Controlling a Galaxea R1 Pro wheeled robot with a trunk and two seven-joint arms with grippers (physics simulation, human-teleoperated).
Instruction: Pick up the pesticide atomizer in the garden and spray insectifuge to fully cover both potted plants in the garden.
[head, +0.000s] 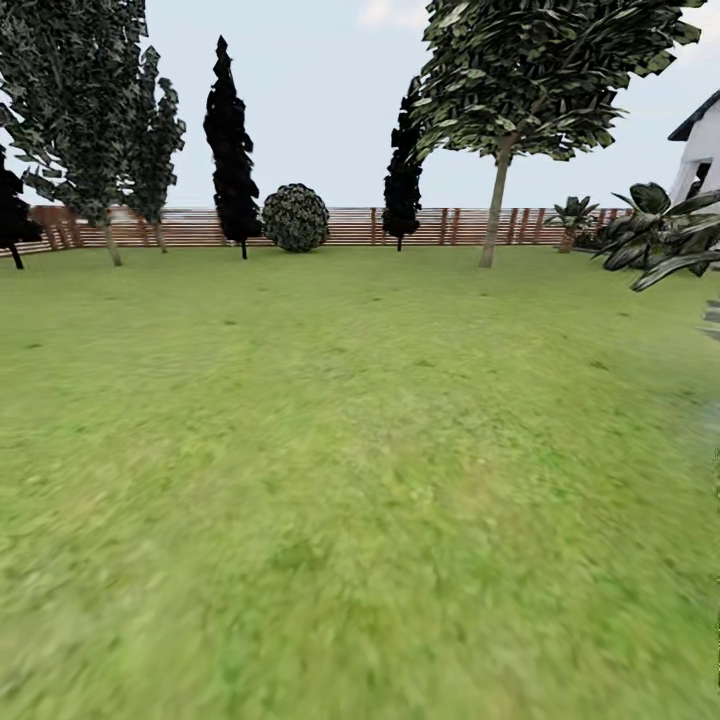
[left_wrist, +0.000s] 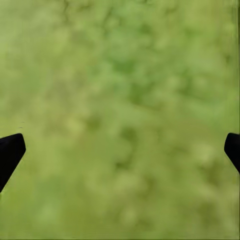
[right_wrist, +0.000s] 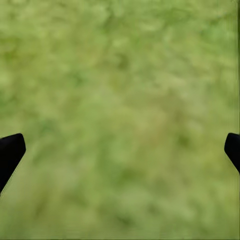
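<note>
The task looks barely begun, as a judgement from how things lie. The head view looks across an open lawn (head: 360, 480) toward a slatted brown wooden fence (head: 340, 227) at 12 o'clock. Neither the pesticide atomizer nor either of the potted plants can be made out on this stretch of grass, so where they stand cannot be told, and nothing can be said of which way the atomizer points or how its long axis lies. Everything is left: finding the bottle, lifting it, and spraying both plants.

The left gripper (left_wrist: 120, 152) has its two dark fingertips far apart at the edges of its wrist view, with only blurred grass between them; it holds nothing. The right gripper (right_wrist: 120, 152) is the same, fingers wide apart and empty over grass.

Along the fence stand dark trees: a slim black cypress (head: 230, 140) at about 11 o'clock, a round clipped bush (head: 296, 217) just beside it, and a leafy tree (head: 530, 70) at 1 o'clock. At 2 o'clock broad-leaved plants (head: 660, 235) crowd the lawn's edge, with a corner of a white building (head: 703, 150) behind them. A search toward that side may be worthwhile, though this is only a guess.
</note>
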